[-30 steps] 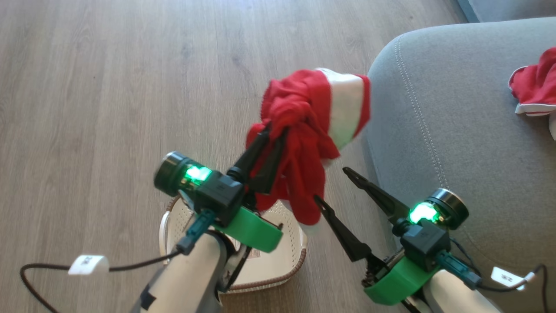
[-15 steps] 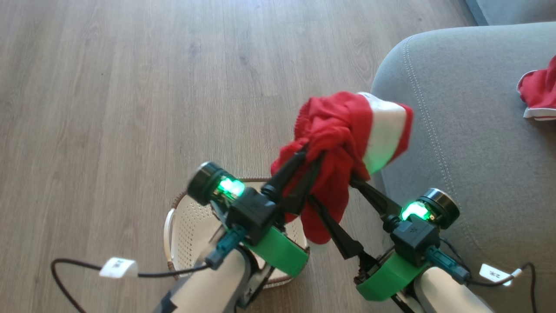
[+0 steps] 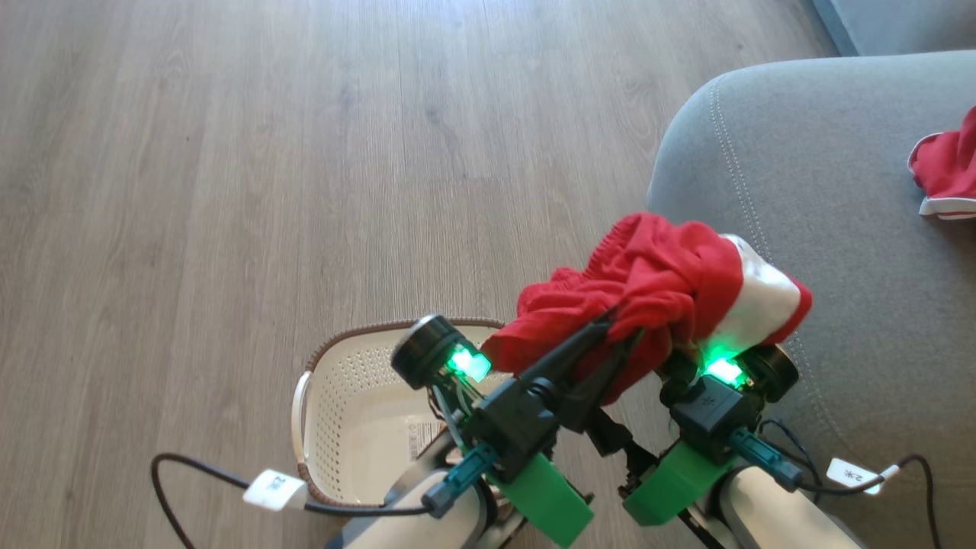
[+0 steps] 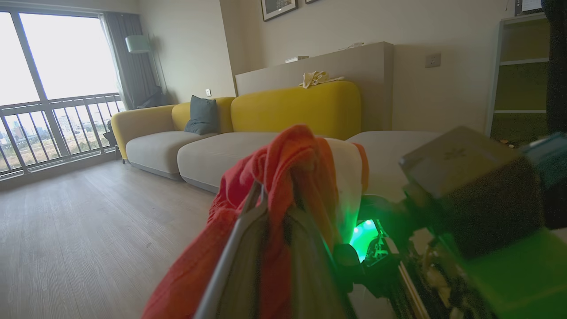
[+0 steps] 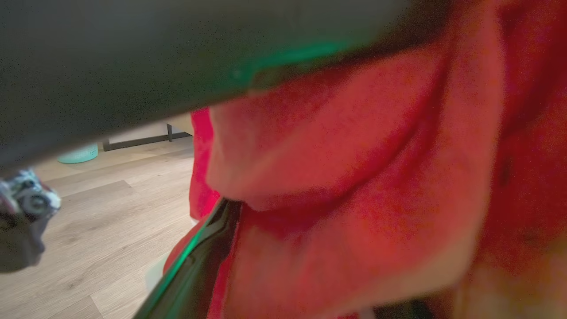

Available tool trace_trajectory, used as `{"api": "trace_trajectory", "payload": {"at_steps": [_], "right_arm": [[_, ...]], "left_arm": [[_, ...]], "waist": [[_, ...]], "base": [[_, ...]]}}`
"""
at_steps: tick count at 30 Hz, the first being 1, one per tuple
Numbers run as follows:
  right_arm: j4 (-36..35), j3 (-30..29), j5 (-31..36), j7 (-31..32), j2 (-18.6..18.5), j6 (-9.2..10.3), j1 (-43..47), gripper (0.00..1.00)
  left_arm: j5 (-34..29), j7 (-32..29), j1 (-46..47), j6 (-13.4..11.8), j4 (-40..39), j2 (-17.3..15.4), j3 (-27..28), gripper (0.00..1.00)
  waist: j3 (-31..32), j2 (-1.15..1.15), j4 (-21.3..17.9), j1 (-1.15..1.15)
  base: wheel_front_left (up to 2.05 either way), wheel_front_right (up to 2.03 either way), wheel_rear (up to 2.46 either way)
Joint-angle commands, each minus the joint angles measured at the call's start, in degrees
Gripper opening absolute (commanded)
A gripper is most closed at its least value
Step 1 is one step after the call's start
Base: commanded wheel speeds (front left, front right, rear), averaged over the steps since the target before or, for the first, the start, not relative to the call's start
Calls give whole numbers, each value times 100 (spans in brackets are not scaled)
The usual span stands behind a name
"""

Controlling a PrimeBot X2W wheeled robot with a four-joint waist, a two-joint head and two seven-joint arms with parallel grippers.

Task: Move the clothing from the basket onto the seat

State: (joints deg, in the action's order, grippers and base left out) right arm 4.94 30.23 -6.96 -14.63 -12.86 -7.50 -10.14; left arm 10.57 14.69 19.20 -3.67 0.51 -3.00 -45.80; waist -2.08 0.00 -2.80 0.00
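Observation:
My left gripper (image 3: 619, 334) is shut on a red garment with a white panel (image 3: 663, 278), held up beside the front corner of the grey seat (image 3: 839, 229). The cloth drapes over my right gripper (image 3: 640, 381), hiding most of its fingers (image 3: 612, 440); the right wrist view shows red fabric lying close over one dark finger (image 5: 195, 266). That gripper is open. A second red garment with white trim (image 3: 945, 171) lies on the seat at the right edge. The cream basket (image 3: 366, 332) stands on the floor below my left arm, its visible inside bare except for a label.
Wood floor (image 3: 229, 191) stretches to the left and ahead. Cables with white tags hang from both forearms. The left wrist view shows a yellow and grey sofa (image 4: 274, 110) along the far wall and a balcony window at the left.
My left gripper has carried the red garment right and nearer, from above the floor to the seat's corner, where it now covers the right gripper. The head view has shifted too.

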Motion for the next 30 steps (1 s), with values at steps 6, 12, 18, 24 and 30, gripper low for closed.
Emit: {"api": "trace_trajectory", "payload": {"at_steps": [6, 12, 18, 24, 30], "right_arm": [[-99, 28, 10, -37, 146, 1, -172, 76], [-107, -104, -95, -37, 218, 1, -123, 0], [-105, -353, -47, -37, 257, 1, -75, 0], [-200, -685, -52, -37, 352, 1, -25, 0], [-295, -995, -83, -37, 434, 1, -9, 0]], "left_arm": [[50, 30, 247, -28, -143, 13, -15, 0], [83, 30, 241, -110, -139, 13, 49, 0], [93, 30, 214, -146, -143, 13, 169, 0], [78, 30, 199, -158, -94, 13, 303, 0], [74, 30, 159, -160, 72, 13, 544, 0]], "waist": [[94, 0, 26, 0], [143, 0, 27, 0], [139, 0, 9, 0], [95, 0, 7, 0], [11, 0, -6, 0]], "base": [[0, 0, 0], [0, 0, 0], [0, 0, 0], [0, 0, 0], [0, 0, 0]]}}
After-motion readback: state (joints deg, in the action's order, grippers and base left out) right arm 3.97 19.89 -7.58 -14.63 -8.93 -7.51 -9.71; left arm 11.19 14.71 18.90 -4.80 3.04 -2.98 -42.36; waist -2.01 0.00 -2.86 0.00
